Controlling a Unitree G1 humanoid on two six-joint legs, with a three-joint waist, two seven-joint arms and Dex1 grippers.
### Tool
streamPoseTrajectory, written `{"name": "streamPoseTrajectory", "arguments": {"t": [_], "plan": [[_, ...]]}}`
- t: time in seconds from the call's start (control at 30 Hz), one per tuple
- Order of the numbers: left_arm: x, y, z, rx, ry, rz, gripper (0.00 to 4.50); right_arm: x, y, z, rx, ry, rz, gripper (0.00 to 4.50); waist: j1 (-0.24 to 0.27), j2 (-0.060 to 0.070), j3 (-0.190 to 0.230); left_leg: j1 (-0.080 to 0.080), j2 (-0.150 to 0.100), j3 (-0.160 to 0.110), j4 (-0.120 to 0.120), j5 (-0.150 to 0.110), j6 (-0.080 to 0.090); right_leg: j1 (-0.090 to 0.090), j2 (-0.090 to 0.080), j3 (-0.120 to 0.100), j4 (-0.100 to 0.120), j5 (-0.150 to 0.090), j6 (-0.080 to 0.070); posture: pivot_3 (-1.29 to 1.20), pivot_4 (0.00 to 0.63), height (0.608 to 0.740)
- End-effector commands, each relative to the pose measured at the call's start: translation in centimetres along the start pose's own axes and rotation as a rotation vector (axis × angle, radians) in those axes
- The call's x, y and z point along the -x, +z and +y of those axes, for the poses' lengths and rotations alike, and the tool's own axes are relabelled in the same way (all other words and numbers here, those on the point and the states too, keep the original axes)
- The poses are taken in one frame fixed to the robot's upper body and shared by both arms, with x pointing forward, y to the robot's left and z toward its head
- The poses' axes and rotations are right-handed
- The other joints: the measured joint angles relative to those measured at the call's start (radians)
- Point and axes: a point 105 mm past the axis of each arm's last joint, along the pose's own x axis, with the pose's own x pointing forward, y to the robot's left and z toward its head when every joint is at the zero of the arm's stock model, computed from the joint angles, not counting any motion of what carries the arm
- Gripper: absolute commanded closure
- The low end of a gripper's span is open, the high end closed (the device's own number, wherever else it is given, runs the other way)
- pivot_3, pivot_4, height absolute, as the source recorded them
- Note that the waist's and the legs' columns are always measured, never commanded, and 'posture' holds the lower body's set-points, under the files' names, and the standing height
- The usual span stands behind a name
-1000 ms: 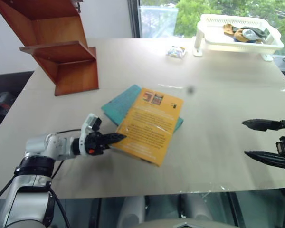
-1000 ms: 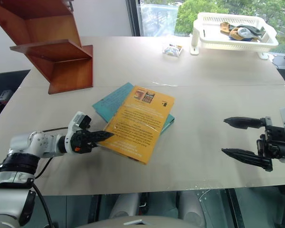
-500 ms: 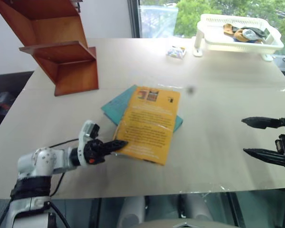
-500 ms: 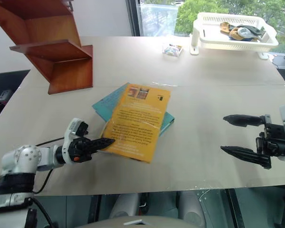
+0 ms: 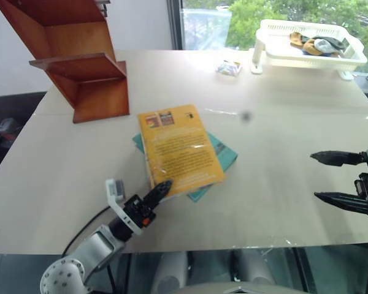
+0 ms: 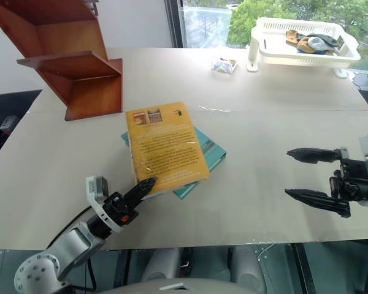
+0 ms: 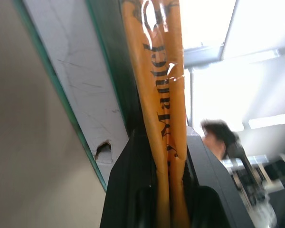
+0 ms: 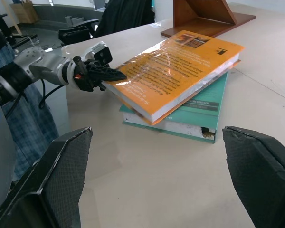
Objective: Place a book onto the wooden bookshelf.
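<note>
Book is gripped but not lifted: it lies on the teal book mid-worktop, near corner clamped in the left hand. Left wrist view confirms fingers squeezed on the yellow spine. What's left, by my read: lift, carry, set down. Bookshelf stands at the far left of the worktop, well apart from the book, tiers bare. White basket with small items sits far right; small packet is beside it. Neither blocks the route. Right hand hovers over the right edge, fingers spread, holding nothing. Risk: the corner pinch lets the book sag.
</note>
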Motion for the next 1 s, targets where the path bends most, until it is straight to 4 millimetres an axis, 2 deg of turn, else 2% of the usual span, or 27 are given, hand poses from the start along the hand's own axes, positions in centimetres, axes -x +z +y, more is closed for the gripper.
{"name": "streamPoseTrajectory", "arguments": {"t": [0.03,0.2,0.27,0.3,0.33,0.4,0.57,0.7,1.0], "plan": [[0.3,-0.5,-1.7,0.017,-0.014,-0.028,4.38,0.1,0.6,-0.1,0.033,0.014,0.006,0.0,0.0,0.0,0.0,0.0,0.0,0.0,0.0,0.0,0.0,0.0,0.0,0.0,-0.001,-0.001,-0.001,0.0,0.15,0.74],[0.8,-0.8,-1.9,0.02,0.008,-0.03,4.38,0.0,0.5,-0.2,0.034,0.017,0.01,0.0,0.001,0.001,0.0,0.0,-0.001,0.0,0.0,0.0,0.0,0.001,0.0,-0.001,-0.004,-0.001,-0.002,0.0,0.15,0.74],[0.8,-1.1,-1.7,0.004,0.024,-0.012,3.31,0.0,0.5,-0.2,0.031,0.02,0.01,0.0,0.001,0.001,0.0,0.0,-0.001,0.001,0.0,0.0,0.0,0.001,0.0,-0.003,-0.004,-0.001,-0.002,0.0,0.15,0.74],[0.7,-1.2,-1.5,0.004,0.036,-0.006,3.07,0.0,0.4,-0.2,0.03,0.022,0.01,0.0,0.001,0.001,-0.001,0.0,-0.001,0.001,0.0,0.0,0.0,0.001,0.0,-0.003,-0.004,-0.001,-0.002,0.0,0.15,0.74],[0.6,-1.2,-1.4,0.003,0.043,-0.001,2.46,-0.1,0.3,-0.2,0.029,0.023,0.009,0.0,0.001,0.001,-0.001,0.0,-0.001,0.001,0.0,0.0,0.0,0.001,0.0,-0.003,-0.004,-0.001,-0.002,0.0,0.15,0.74],[0.7,-1.4,-1.4,0.015,0.034,0.022,1.7,-0.2,0.3,-0.2,0.028,0.025,0.006,0.0,0.001,0.001,-0.001,0.0,-0.001,0.001,0.0,0.0,0.0,0.001,0.0,-0.003,-0.005,-0.001,-0.002,0.0,0.15,0.74],[2.2,-2.2,-1.5,0.036,0.003,0.145,1.7,-0.4,0.1,-0.3,0.028,0.023,0.0,0.0,-0.001,0.001,-0.001,0.0,-0.001,0.001,-0.001,0.0,0.0,0.001,0.001,-0.003,-0.005,-0.001,-0.002,0.0,0.15,0.74],[3.1,-0.9,-1.0,0.016,-0.002,0.19,1.7,-0.4,0.0,-0.3,0.028,0.02,-0.004,0.0,0.001,0.003,-0.002,0.0,0.0,0.001,-0.001,0.0,0.0,0.001,0.001,-0.004,-0.006,-0.001,-0.002,0.0,0.15,0.74],[2.8,2.6,0.4,-0.052,-0.014,0.243,1.7,-0.5,-0.2,-0.2,0.03,0.009,-0.011,0.0,-0.001,0.004,-0.002,0.0,0.0,0.001,-0.002,0.0,0.0,0.001,0.0,-0.004,-0.009,-0.001,-0.002,0.0,0.15,0.74]]}}
